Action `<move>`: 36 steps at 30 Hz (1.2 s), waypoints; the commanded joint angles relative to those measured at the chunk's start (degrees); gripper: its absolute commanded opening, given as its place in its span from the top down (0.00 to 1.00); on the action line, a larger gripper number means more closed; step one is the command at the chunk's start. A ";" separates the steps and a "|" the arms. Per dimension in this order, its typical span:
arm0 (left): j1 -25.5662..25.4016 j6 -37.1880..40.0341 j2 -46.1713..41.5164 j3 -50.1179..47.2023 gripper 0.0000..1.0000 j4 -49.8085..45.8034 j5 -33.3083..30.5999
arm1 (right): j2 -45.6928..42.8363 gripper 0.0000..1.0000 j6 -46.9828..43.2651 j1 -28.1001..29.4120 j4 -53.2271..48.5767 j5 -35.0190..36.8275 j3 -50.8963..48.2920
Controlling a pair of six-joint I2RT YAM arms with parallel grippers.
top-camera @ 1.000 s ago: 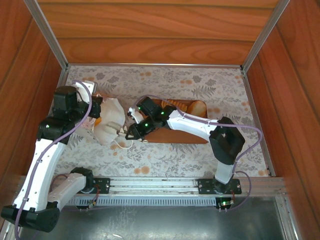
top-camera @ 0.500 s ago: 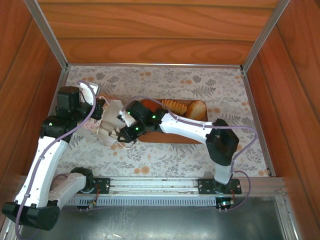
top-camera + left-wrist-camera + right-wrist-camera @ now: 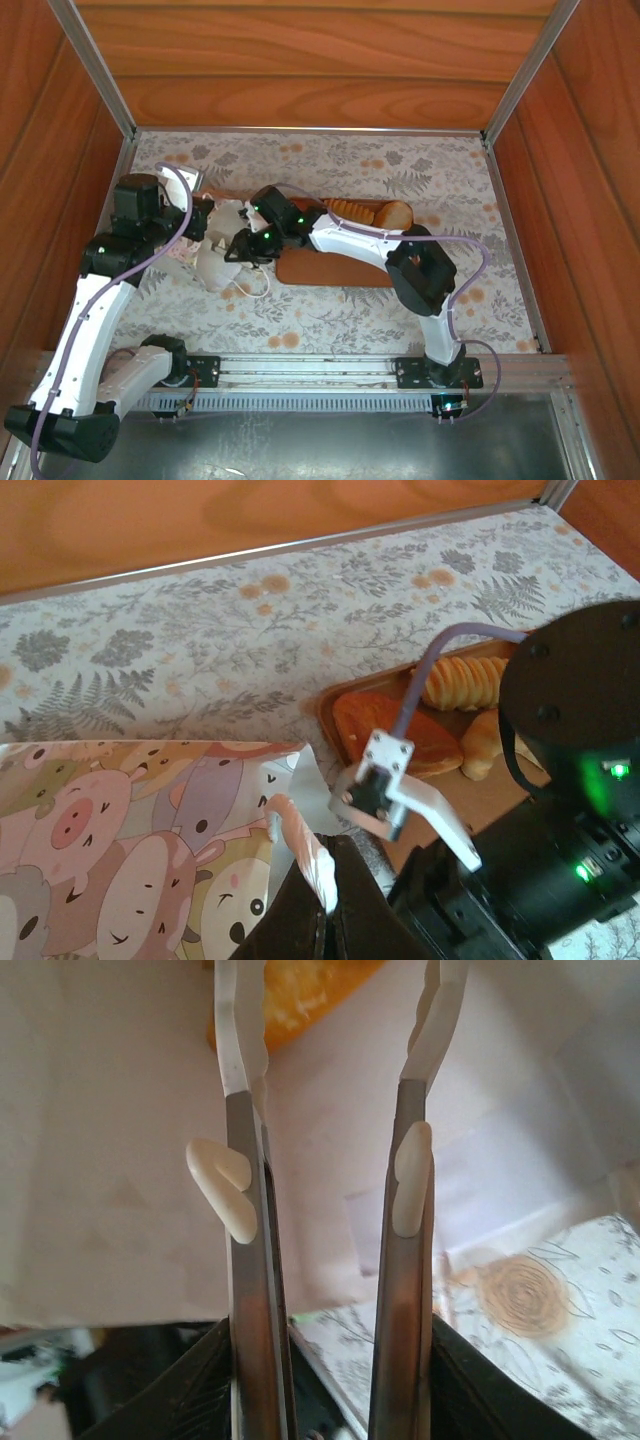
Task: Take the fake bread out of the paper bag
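I am pinching the rim of the paper bag [image 3: 120, 830] with my left hand [image 3: 325, 905]. Its fingers are pressed together on a strip of the paper edge, and that is holding the mouth open toward my right hand [image 3: 335, 1030]. From above, the bag is lying on its side on the bench [image 3: 400, 170], just left of the tray [image 3: 340, 268], where other pastries [image 3: 395, 730] are sitting.

My right hand is reaching into the mouth with its fingers spread and white paper on both sides. Just past the fingertips, a golden-orange piece of fake bread [image 3: 290, 985] is showing against the bag's inner wall. Most of it is cut off at the top of the wrist view, so I cannot tell which shape it is.

I am judging it to be light and fairly firm, with a rounded, possibly slick crust that could squirt out of a shallow pinch. So I am planning to close across its thickest middle, not on a tapered end, and with modest force.

The bag is the delicate part. It is thin paper that creases easily and is too light to stay put by itself. I am taking care not to trap the wall between a finger and the bread, and I am relying on my left hand to anchor it.
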 commanded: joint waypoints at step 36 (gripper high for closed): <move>-0.58 -2.63 -7.17 -5.28 1.00 4.63 6.26 | 10.15 0.64 26.58 1.70 16.15 -7.09 3.90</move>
